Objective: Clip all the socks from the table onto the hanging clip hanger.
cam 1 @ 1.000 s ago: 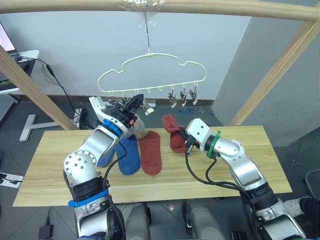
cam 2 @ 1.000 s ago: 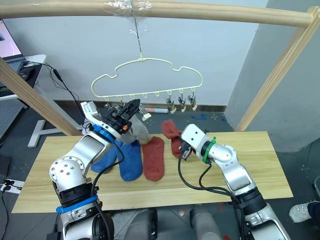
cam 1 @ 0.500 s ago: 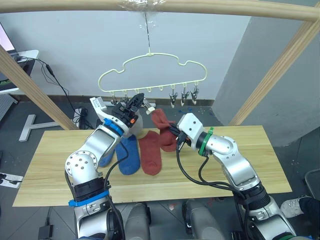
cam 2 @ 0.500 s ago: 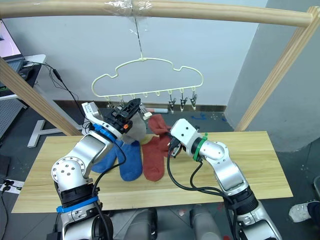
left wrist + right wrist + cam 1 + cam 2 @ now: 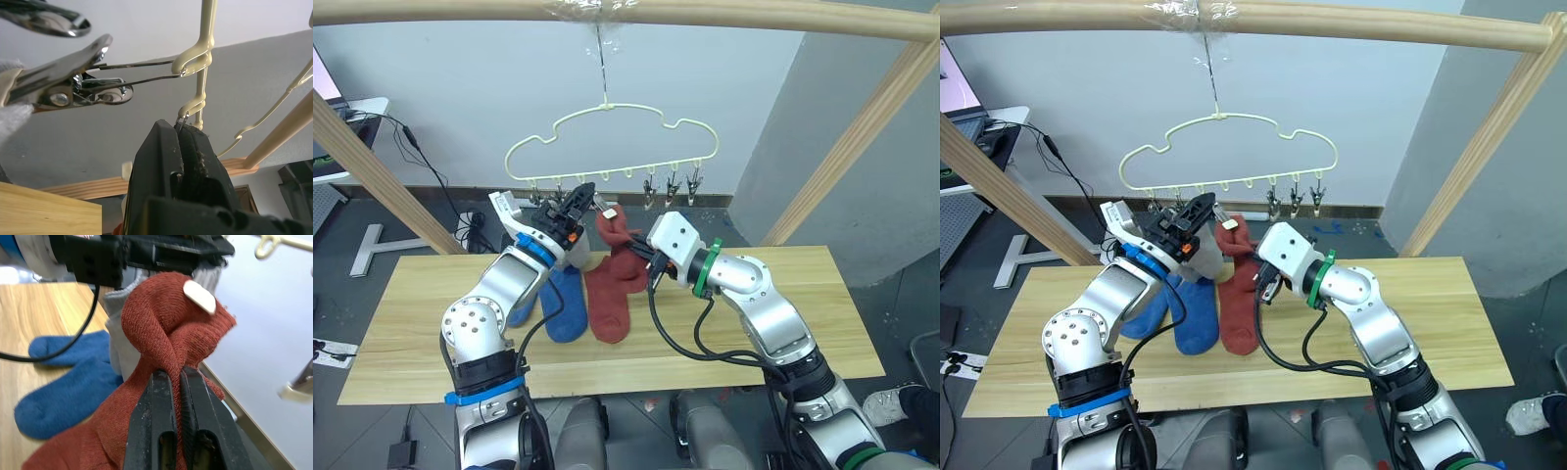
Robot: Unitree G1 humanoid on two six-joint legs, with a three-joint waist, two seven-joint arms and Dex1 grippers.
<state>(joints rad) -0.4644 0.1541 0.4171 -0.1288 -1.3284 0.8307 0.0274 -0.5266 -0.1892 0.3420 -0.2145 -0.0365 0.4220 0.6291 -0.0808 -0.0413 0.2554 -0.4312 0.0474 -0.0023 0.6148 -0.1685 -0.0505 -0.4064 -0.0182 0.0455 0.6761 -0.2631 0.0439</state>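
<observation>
The approach to the clip hanger [image 5: 612, 145] was crowded on its left by the left gripper [image 5: 576, 203] and a raised red sock [image 5: 617, 235], and beneath its right-hand clips [image 5: 673, 186] by the right gripper.

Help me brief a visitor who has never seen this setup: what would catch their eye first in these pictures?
Probably the right gripper, shut on a rust red sock and holding it up above the table, just below the pale yellow clip hanger hung from the wooden pole. Beside it, the left gripper reaches up to the hanger's clips, with a grey sock hanging by it. Two blue socks and another rust red sock lie on the table.
</observation>
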